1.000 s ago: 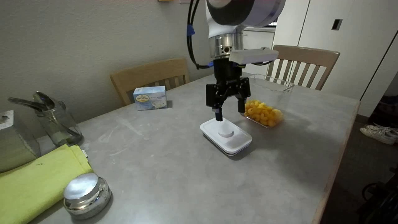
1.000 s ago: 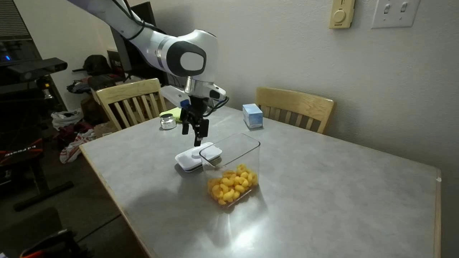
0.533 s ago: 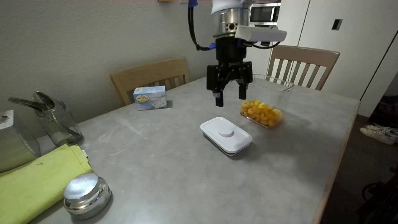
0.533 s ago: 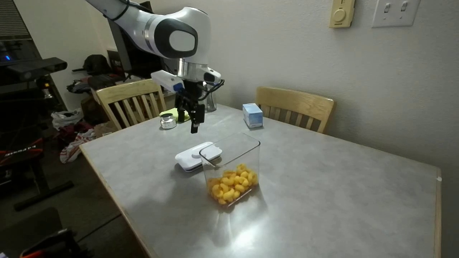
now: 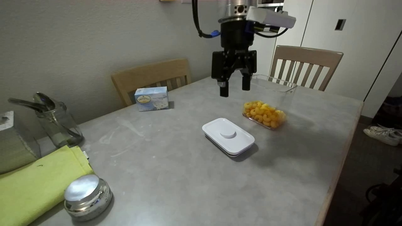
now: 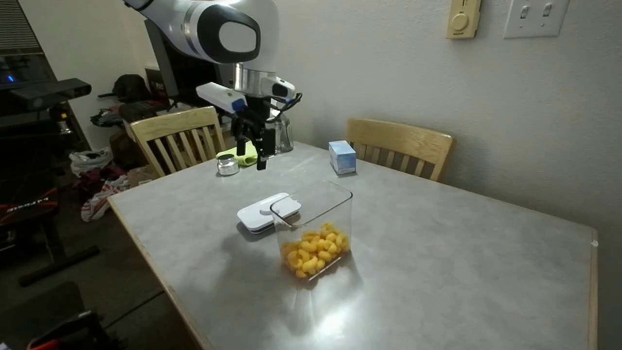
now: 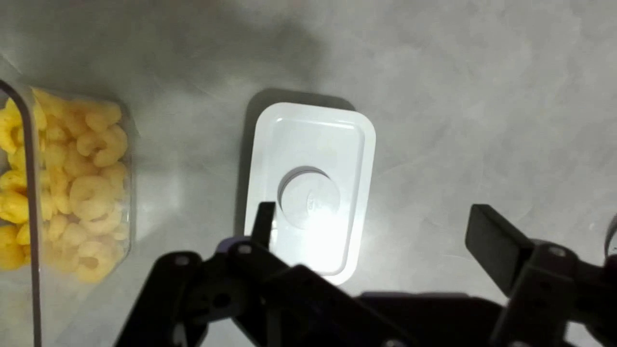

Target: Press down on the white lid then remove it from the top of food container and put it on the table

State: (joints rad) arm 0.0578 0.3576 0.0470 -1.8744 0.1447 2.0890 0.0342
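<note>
Lid (image 5: 228, 137) off, resting on tabletop (image 5: 176, 182)

In an exterior view, a yellow cloth (image 5: 44, 182) lies at left, then a glass jar (image 5: 58, 136) of cutlery (image 5: 44, 101), a silver tin (image 5: 88, 198) and a blue-and-white box (image 5: 152, 99). The lid lies flat, right of these. The fingers (image 5: 224, 91) stand wide apart, raised above tabletop and lid. Rightmost, near the lid, the clear container (image 5: 274, 98) stands upright, open-topped, yellow food (image 5: 263, 114) inside.

Grey table (image 5: 176, 185): white lid (image 5: 228, 137), food container (image 6: 336, 215), blue box (image 5: 152, 99).
</note>
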